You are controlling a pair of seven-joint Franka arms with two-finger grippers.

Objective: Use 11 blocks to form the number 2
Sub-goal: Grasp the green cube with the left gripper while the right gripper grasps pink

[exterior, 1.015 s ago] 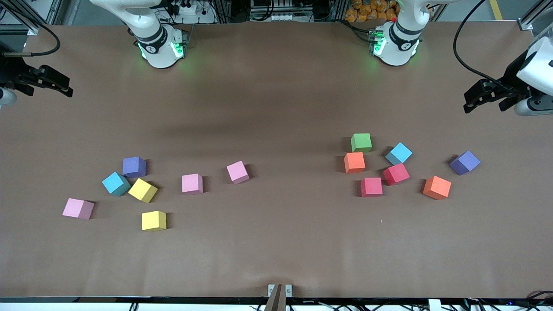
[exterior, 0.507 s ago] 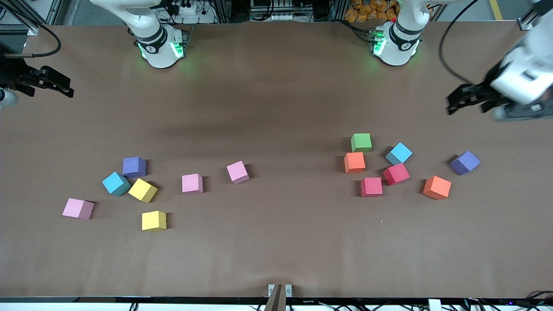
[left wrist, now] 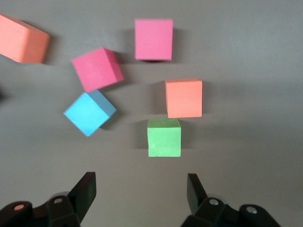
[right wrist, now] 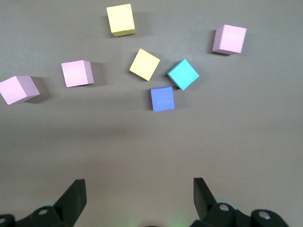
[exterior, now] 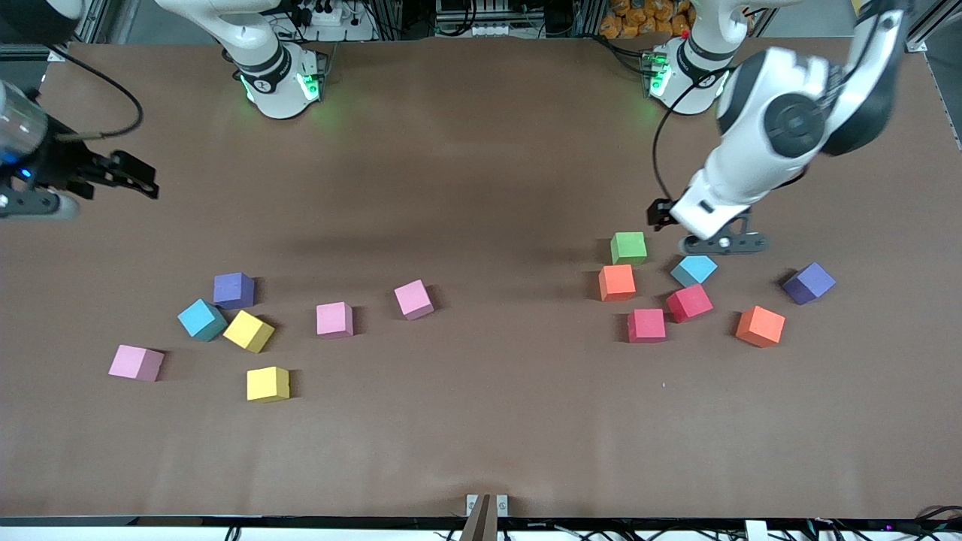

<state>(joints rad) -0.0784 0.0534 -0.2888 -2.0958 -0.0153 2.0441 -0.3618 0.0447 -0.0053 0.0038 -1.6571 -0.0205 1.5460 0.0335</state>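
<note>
step in hand: first pick. no digit is formed; the blocks lie scattered in two clusters on the counter. the left hand, open and empty, hangs just beside the green block. the right hand, open and empty, waits over the counter's edge. next: descend, straddle the green block, close.

On the brown surface, in the frame's middle band, two groups lie well apart. Toward the right arm's end, a sky-blue foam cube sits between a purple foam cube and a yellow foam cube, seemingly touching both. Toward the left arm's end, a green foam cube lies just above an orange foam cube.
</note>
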